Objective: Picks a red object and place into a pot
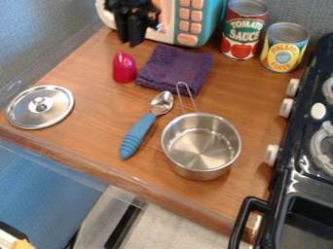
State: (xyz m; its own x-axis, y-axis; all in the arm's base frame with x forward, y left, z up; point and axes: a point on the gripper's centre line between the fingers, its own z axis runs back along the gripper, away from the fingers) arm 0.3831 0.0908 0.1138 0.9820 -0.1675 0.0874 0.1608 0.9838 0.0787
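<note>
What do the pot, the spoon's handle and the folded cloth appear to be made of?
The pot looks like polished metal, likely stainless steel, given its silvery, mirror-like shine. The spoon's handle seems to be matte blue plastic or rubber, with moulded ridges near its end. The folded cloth looks like soft purple fabric, perhaps knit or terry, judging by its nubbly edge.

Has a textured grey-blue wall at the left and along the back. Holds a brown wood-grain counter against it, with a rounded front edge, and a glossy black stove on the right. Includes a pale floor below and a blue surface at lower left. Glints softly with light.
</note>
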